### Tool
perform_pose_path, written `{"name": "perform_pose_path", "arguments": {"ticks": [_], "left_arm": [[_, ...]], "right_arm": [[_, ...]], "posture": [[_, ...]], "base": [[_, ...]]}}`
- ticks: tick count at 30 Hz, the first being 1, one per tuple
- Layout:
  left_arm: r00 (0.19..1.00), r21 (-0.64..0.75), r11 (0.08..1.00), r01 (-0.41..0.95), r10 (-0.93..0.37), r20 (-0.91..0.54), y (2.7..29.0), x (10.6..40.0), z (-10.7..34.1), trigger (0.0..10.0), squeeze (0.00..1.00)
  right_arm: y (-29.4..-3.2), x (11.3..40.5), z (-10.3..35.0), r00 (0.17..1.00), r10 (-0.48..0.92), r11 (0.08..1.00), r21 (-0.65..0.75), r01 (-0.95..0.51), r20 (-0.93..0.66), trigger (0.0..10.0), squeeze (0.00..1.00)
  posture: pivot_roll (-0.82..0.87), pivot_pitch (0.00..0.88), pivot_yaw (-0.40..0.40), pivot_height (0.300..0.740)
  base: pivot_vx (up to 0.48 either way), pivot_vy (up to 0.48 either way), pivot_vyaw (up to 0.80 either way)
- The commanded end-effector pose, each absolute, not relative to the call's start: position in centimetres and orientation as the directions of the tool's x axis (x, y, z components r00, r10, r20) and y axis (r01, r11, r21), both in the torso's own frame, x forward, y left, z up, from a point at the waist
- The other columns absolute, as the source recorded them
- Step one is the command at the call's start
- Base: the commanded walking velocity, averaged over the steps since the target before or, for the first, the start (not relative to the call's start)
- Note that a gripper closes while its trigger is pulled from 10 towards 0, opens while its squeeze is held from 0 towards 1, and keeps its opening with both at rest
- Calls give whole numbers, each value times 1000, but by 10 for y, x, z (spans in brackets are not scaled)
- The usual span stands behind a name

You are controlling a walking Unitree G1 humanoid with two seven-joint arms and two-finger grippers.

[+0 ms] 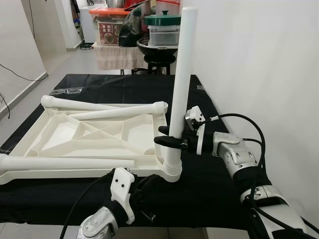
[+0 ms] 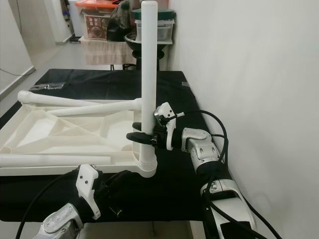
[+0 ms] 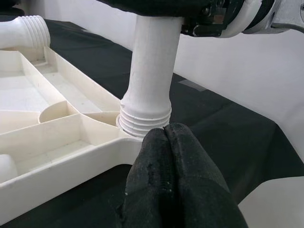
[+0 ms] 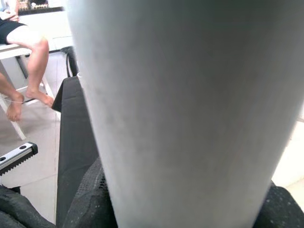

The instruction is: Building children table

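1. At six o'clock, nearest the camera, the left gripper rests with jaws pressed together, empty, just beside the tabletop's corner socket.
2. At three o'clock, the right gripper pinches the upright leg.
3. If the leg tilts, its ribbed threads could cross and jam.
4. Beyond, the white ribbed tabletop lies upside-down on the black table, with three loose legs lying on it.
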State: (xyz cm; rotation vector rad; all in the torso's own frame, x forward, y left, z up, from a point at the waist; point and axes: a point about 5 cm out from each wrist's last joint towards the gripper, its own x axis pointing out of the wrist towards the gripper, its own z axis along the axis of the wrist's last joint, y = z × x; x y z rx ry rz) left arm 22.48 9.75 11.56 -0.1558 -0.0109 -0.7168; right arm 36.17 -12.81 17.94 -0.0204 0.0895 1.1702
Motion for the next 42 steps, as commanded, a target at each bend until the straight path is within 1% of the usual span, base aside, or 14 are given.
{"name": "perform_pose_path", "arguments": {"ticks": [1, 8, 18, 19, 20, 21, 22, 23, 25, 26, 27, 28, 41, 42], "left_arm": [[750, -163, 735, 658, -659, 52, 95, 227, 113, 10000, 0], [750, -151, 737, 659, -660, 48, 96, 230, 114, 10000, 0], [748, -149, 735, 661, -662, 49, 97, 239, 117, 10000, 0], [747, -152, 734, 662, -663, 51, 96, 239, 117, 10000, 0], [747, -152, 734, 662, -663, 51, 96, 239, 117, 10000, 0], [747, -152, 734, 662, -663, 51, 96, 240, 117, 10000, 0], [747, -152, 734, 662, -663, 51, 96, 240, 117, 10000, 0], [748, -151, 735, 661, -662, 52, 96, 241, 118, 10000, 0], [748, -153, 735, 661, -662, 52, 95, 241, 117, 10000, 0], [746, -155, 733, 663, -664, 51, 94, 242, 117, 10000, 0], [746, -155, 733, 663, -664, 51, 94, 242, 117, 10000, 0], [744, -158, 730, 665, -666, 51, 93, 243, 117, 10000, 0], [740, -160, 727, 668, -671, 42, 90, 248, 114, 10000, 0], [740, -159, 727, 668, -671, 42, 90, 248, 114, 10000, 0]], "right_arm": [[-133, 358, 168, 465, 881, 470, 51, -881, -84, 0, 0], [-110, 331, 117, 888, 428, 903, 46, -426, -170, 0, 0], [-107, 331, 116, 923, 348, 937, 79, -340, -161, 0, 0], [-107, 331, 116, 925, 338, 941, 69, -331, -174, 3961, 0], [-107, 331, 116, 925, 338, 941, 69, -331, -174, 3961, 0], [-106, 331, 119, 922, 353, 936, 84, -343, -161, 10000, 0], [-106, 331, 119, 922, 353, 936, 84, -343, -161, 10000, 0], [-103, 331, 123, 909, 391, 920, 103, -379, -143, 10000, 1000], [-97, 330, 136, 849, 520, 853, 104, -511, -96, 10000, 1000], [-95, 331, 143, 802, 593, 805, 101, -585, -70, 10000, 588], [-95, 331, 143, 802, 593, 805, 101, -585, -70, 10000, 588], [-97, 333, 154, 724, 689, 724, 79, -685, -31, 10000, 0], [-120, 352, 177, 386, 920, 387, 4, -922, -69, 10000, 0], [-122, 356, 178, 395, 916, 396, 9, -918, -72, 3961, 0]], "posture": [[72, 0, -63, 740], [35, 0, -43, 740], [23, 0, -16, 740], [25, 0, -14, 740], [25, 0, -14, 740], [29, 0, -16, 740], [29, 0, -16, 740], [35, 0, -20, 740], [39, 0, -24, 740], [42, 0, -26, 740], [42, 0, -26, 740], [45, 0, -28, 740], [66, 0, -47, 740], [69, 0, -50, 740]], "base": [[0, 0, 0], [0, 0, 0], [0, 0, 0], [0, 0, 0], [0, 0, 0], [0, 0, 0], [0, 0, 0], [0, 0, 0], [0, 0, 0], [0, 0, 0], [0, 0, 0], [0, 0, 0], [0, 0, 0], [0, 0, 0]]}}
